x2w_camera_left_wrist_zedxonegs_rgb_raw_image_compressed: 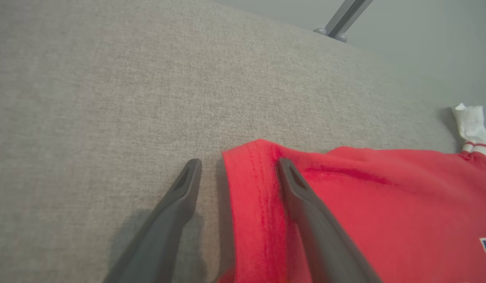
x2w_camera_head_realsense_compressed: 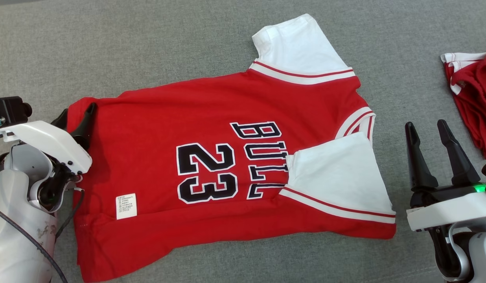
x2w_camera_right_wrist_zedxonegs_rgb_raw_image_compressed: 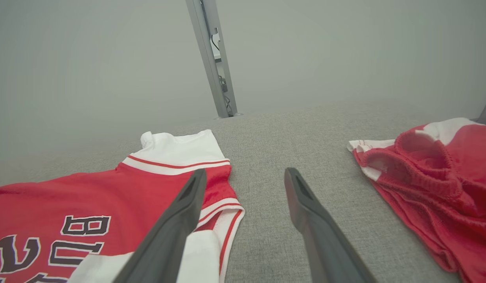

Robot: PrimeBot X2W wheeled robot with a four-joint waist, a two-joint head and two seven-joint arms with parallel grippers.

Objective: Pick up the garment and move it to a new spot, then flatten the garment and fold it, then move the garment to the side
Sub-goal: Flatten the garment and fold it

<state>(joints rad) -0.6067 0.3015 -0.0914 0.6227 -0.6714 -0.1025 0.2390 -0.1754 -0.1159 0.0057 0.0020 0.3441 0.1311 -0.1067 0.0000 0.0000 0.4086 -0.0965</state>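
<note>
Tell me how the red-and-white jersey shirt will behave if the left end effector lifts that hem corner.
Probably floppy: the red-and-white jersey shirt lies limp, one white sleeve folded over its lettering. Lifted there it would likely drape and drag. The thin knit looks light for the left end effector.

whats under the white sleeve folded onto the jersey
The folded sleeve lies on the red jersey, covering part of its black lettering. The rest beneath it is hidden.

The grey fabric-covered worktop (x2w_camera_head_realsense_compressed: 148, 47) carries a red jersey (x2w_camera_head_realsense_compressed: 156, 129) with white sleeves lying spread out, and, apart to its right, a crumpled red-and-white garment (x2w_camera_head_realsense_compressed: 473, 102).
</note>
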